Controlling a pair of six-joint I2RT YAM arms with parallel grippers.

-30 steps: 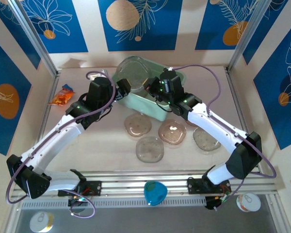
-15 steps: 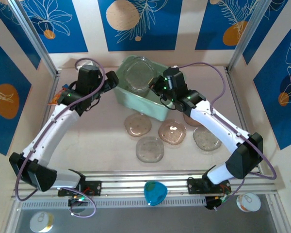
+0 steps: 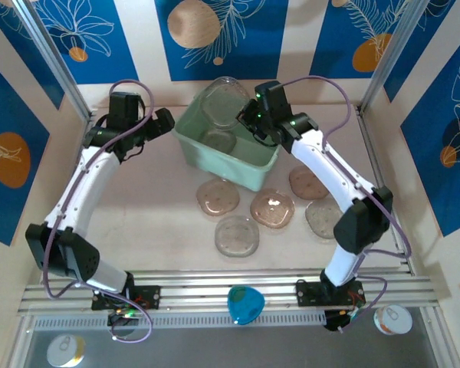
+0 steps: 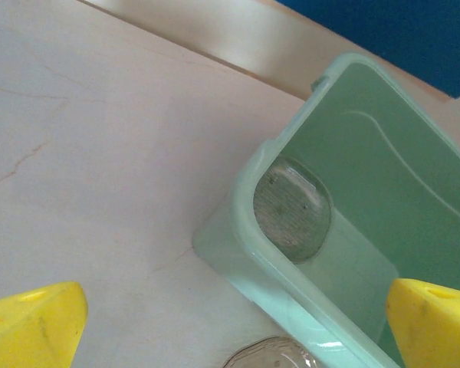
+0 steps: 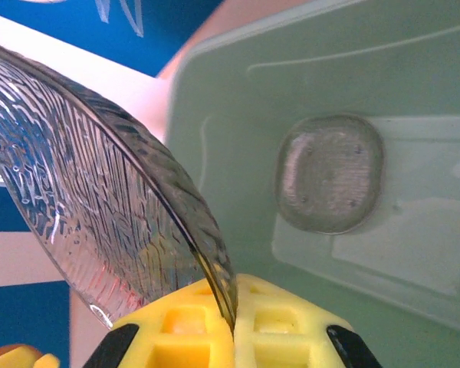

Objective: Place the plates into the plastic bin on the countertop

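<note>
Above the green bin [image 3: 239, 170], a clear plate [image 3: 224, 98] hangs tilted. The right fingers [image 5: 234, 330] pinch it by its edge. A second plate [image 5: 330, 172] lies flat on the bin's floor. The bin sits at the back of the bench [image 3: 153, 207]. Just in front of it, five plates [image 3: 238, 234] lie on the bench. The left fingers [image 3: 165, 121] are spread wide and hold nothing, near the bin's left end.
</note>
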